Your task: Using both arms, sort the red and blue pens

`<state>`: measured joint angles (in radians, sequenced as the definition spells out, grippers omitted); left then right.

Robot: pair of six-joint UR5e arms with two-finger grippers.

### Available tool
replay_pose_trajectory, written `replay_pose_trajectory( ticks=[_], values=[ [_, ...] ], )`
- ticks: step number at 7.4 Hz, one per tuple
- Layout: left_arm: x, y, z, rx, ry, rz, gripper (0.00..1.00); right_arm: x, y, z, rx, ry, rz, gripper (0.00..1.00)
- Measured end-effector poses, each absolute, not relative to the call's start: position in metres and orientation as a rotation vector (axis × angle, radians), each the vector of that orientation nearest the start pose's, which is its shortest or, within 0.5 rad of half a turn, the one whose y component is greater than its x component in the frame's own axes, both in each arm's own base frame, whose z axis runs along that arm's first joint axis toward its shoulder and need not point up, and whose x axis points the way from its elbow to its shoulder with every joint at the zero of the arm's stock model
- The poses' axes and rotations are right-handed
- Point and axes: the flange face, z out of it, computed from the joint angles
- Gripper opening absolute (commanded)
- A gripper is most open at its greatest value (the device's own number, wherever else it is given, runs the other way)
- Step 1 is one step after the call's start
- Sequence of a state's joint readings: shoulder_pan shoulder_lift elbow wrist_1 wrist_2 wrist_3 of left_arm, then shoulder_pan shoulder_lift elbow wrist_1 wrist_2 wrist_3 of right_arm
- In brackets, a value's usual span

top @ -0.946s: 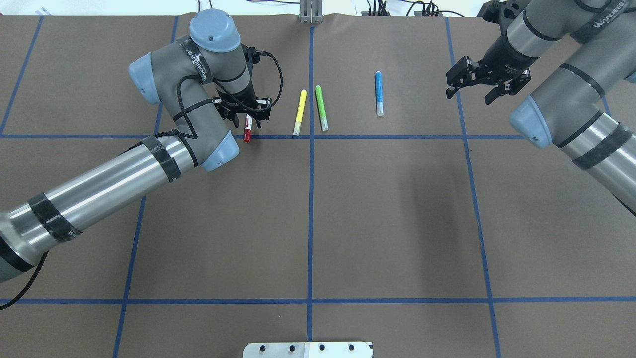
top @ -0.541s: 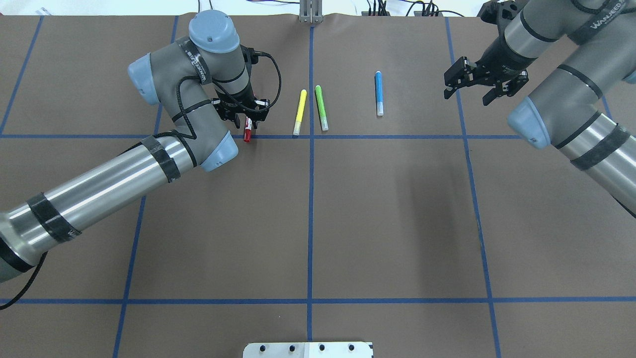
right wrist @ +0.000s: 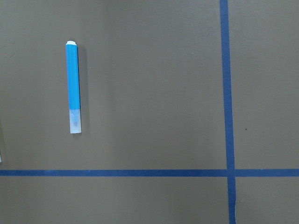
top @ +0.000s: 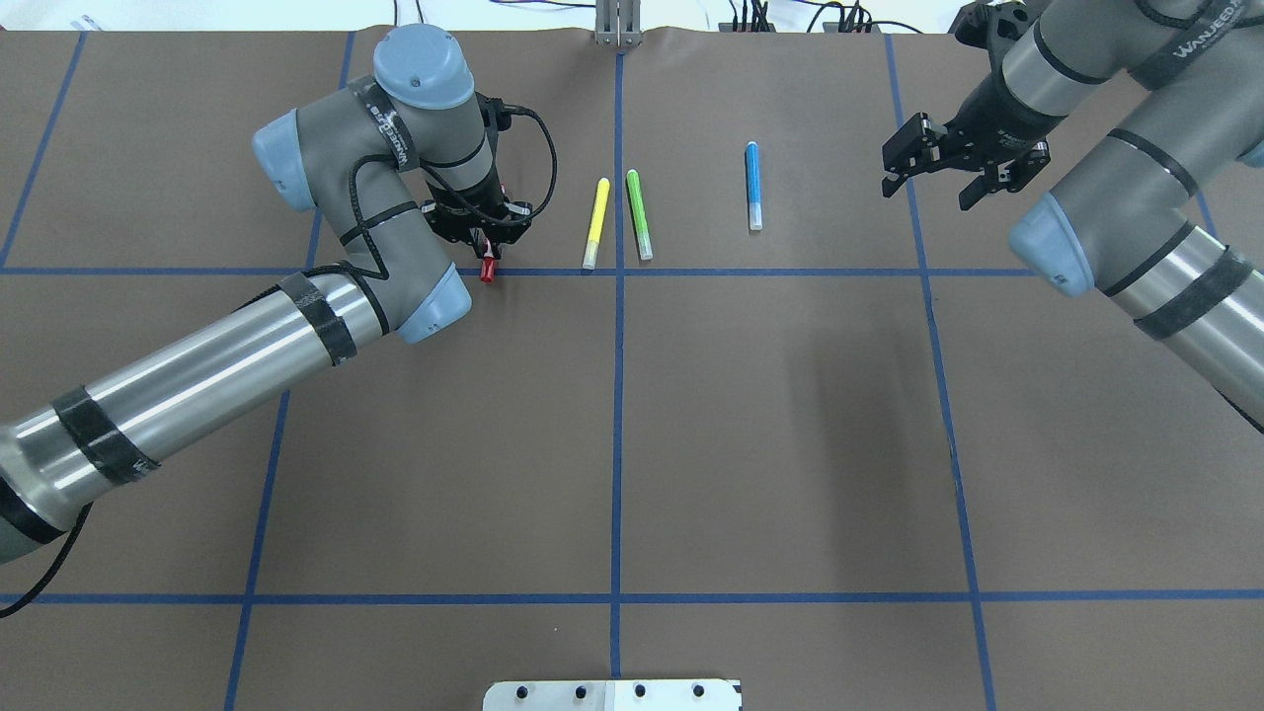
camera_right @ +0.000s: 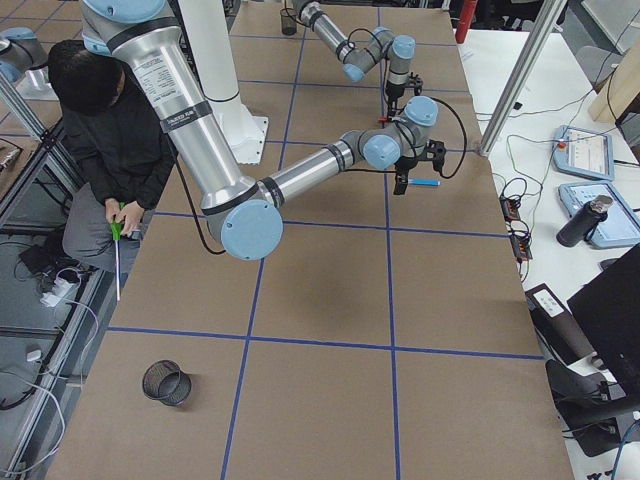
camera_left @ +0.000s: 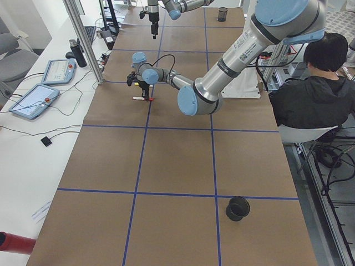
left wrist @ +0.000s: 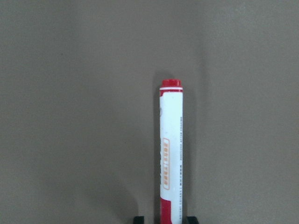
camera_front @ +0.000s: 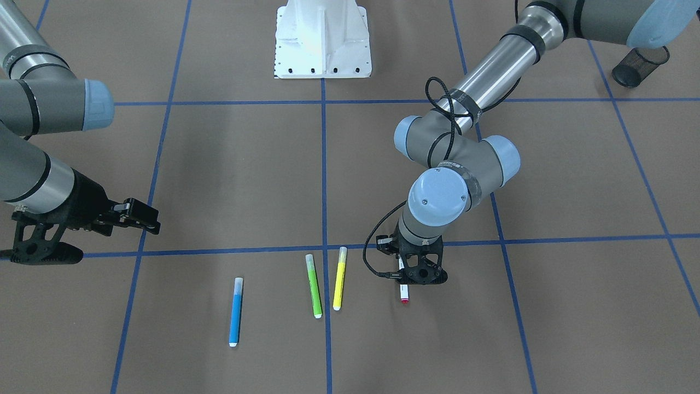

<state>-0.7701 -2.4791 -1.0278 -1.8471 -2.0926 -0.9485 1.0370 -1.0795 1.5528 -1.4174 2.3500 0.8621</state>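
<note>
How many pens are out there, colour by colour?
red pen: 1
blue pen: 1
green pen: 1
yellow pen: 1
Total: 4 pens

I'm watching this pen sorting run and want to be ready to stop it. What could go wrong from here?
The left end effector sits over the red pen near its cap end, with most of the barrel sticking out; lifted like that, it might pivot or slip. The right end effector hangs open well to the side of the blue pen; a misaligned approach could nudge it away.
</note>
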Motion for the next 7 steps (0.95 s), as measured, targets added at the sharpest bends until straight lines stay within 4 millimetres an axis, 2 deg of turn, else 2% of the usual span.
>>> replay_pose_trajectory(
  ticks=[2, 3, 4, 5, 7],
  values=[
    [0.536, -0.641, 0.287, 0.011, 0.811, -0.003, 0.00, -0.288, -0.611, 0.353, -0.025, -0.959, 0.058, 1.00],
    [0.526, -0.645, 0.281, 0.015, 0.820, -0.021, 0.00, -0.288, -0.613, 0.350, -0.019, -0.958, 0.058, 0.99],
    [0.510, -0.648, 0.281, 0.021, 0.827, -0.038, 0.00, -0.290, -0.617, 0.345, -0.002, -0.947, 0.062, 0.99],
    [0.490, -0.650, 0.290, 0.027, 0.827, -0.057, 0.00, -0.293, -0.625, 0.340, 0.016, -0.932, 0.069, 0.99],
    [0.443, -0.667, 0.311, 0.046, 0.817, -0.106, 0.00, -0.310, -0.644, 0.328, 0.023, -0.917, 0.070, 0.99]
  ],
)
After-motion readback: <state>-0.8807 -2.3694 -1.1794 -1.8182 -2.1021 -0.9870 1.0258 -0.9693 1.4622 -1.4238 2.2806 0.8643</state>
